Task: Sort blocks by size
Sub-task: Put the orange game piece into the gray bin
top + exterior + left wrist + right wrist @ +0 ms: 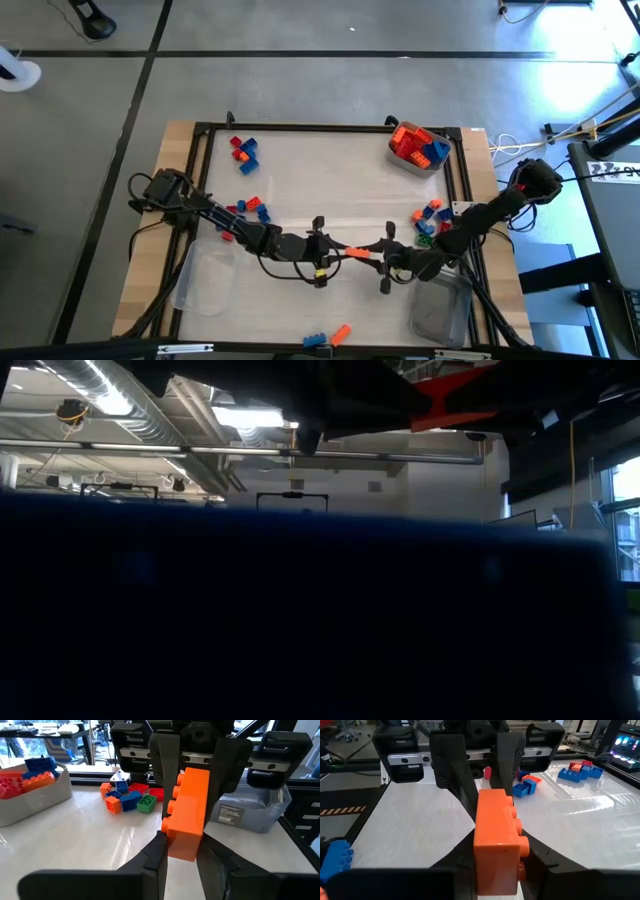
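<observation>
One long orange block [356, 253] hangs above the table's near middle, between my two grippers. My left gripper [345, 251] reaches in from the left and is shut on one end. My right gripper [368, 256] comes from the right and is shut on the other end. Loose blocks lie in groups at the far left [243, 152], the left [250, 208], the right [430, 218] and the near edge [328, 336]. The low view is more than half blocked by a dark blue surface. My left gripper pinches the orange block's left end [182, 847] between its two fingers, one finger [155, 857] on the studded face and one on the opposite face. The fingers come nearly level from the table's left and lie along the block. The block is level and clear of the table. My right gripper pinches the block's right end [492, 870] between its two fingers. In the left wrist view its fingers [167, 767] flank the studded face and the opposite face. It comes nearly level from the table's right, along the block, which is clear of the table.
A grey tub [418, 147] holding red, orange and blue blocks stands at the far right. Two clear tubs without blocks sit near the front, one left [205, 280] and one right [440, 310]. A black frame [330, 127] runs around the white work surface.
</observation>
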Controlling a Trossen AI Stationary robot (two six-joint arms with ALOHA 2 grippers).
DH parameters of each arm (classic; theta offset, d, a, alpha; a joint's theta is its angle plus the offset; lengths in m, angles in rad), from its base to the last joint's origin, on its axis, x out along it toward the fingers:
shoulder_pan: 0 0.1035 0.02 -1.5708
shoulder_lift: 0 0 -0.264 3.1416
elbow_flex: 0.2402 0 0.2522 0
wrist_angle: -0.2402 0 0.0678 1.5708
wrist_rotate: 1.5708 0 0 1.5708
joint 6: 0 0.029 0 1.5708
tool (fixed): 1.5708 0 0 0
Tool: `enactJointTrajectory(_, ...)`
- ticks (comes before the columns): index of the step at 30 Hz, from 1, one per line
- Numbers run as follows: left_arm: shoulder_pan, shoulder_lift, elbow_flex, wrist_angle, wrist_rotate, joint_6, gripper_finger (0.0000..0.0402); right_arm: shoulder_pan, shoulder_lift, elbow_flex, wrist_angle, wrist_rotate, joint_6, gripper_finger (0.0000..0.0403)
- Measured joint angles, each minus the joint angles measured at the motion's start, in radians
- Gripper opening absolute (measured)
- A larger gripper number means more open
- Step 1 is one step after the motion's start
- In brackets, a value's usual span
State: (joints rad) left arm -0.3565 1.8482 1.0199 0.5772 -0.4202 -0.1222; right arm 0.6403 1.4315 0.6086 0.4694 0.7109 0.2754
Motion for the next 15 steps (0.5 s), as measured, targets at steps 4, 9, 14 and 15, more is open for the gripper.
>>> enactJointTrajectory(4, 0.000, 0.000, 0.000, -0.003, 0.010, -0.017, 0.0091, 0.000, 0.000, 0.000, -0.001, -0.007, -0.005, 0.0091)
enactJointTrajectory(9, 0.000, 0.000, 0.000, -0.039, 0.015, -0.042, 0.0133, 0.000, 0.000, 0.000, 0.000, -0.024, -0.018, 0.0101)
enactJointTrajectory(14, -0.004, 0.001, 0.000, -0.157, 0.013, -0.082, 0.0163, 0.000, -0.023, 0.000, -0.052, 0.019, -0.030, 0.0092)
enactJointTrajectory(15, -0.007, 0.001, 0.000, -0.189, 0.012, -0.095, 0.0166, 0.000, -0.038, 0.000, -0.067, 0.036, -0.030, 0.0092)
